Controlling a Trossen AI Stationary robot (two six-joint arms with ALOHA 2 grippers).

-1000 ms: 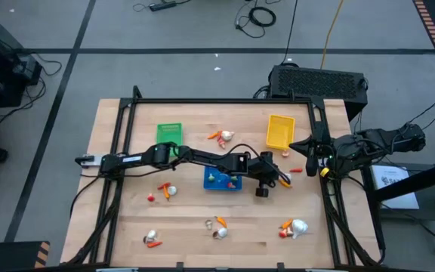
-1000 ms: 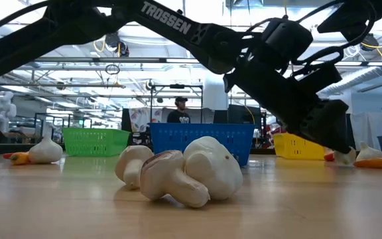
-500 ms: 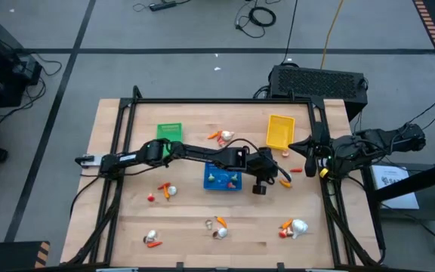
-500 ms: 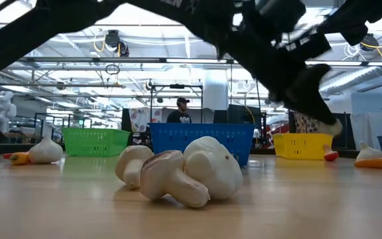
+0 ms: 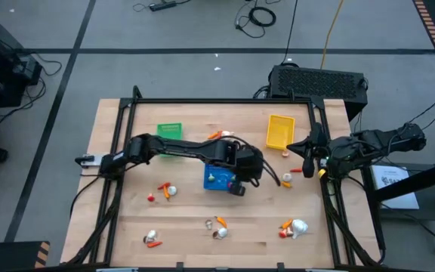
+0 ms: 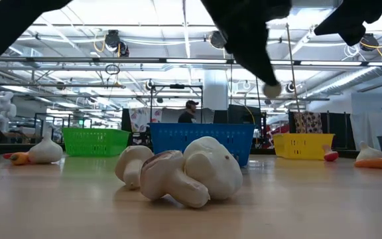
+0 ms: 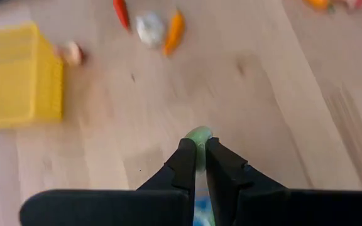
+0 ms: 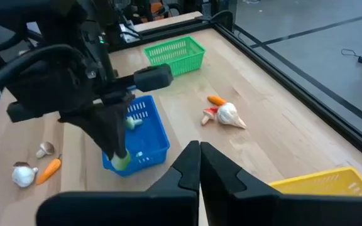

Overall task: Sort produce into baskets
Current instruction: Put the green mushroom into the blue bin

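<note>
The green basket [image 5: 169, 133] sits toward the far left part of the wooden surface [image 5: 127, 211], with bare wood on all sides of it. The left arm reaches past it and its end effector [image 5: 237, 186] hangs above the near right corner of the blue basket [image 5: 216, 180], fingers [image 7: 185, 164] clamped on a small pale green vegetable piece [image 7: 198, 134]; in the right wrist view the piece [image 8: 122, 161] juts from the fingertips, long axis pointing down into the basket. Beyond the blue basket lie an orange carrot [image 5: 214, 136] and a white garlic bulb [image 5: 227, 136] side by side. Nearer than it, loose produce is scattered in small clumps, among them two mushrooms [image 6: 178, 174] lying on their sides close to the low camera; open wood separates the clumps.

Right of the blue basket stands the yellow basket [image 5: 280, 131] at the far edge, a small pale piece [image 5: 285, 152] just beside its near end. The right end effector [image 5: 309, 157] waits at the surface's right edge beside the yellow basket, fingers pressed together and holding nothing.

A black frame borders the surface. Behind is a large workshop with ceiling lights, where a person [image 6: 191, 111] stands.
</note>
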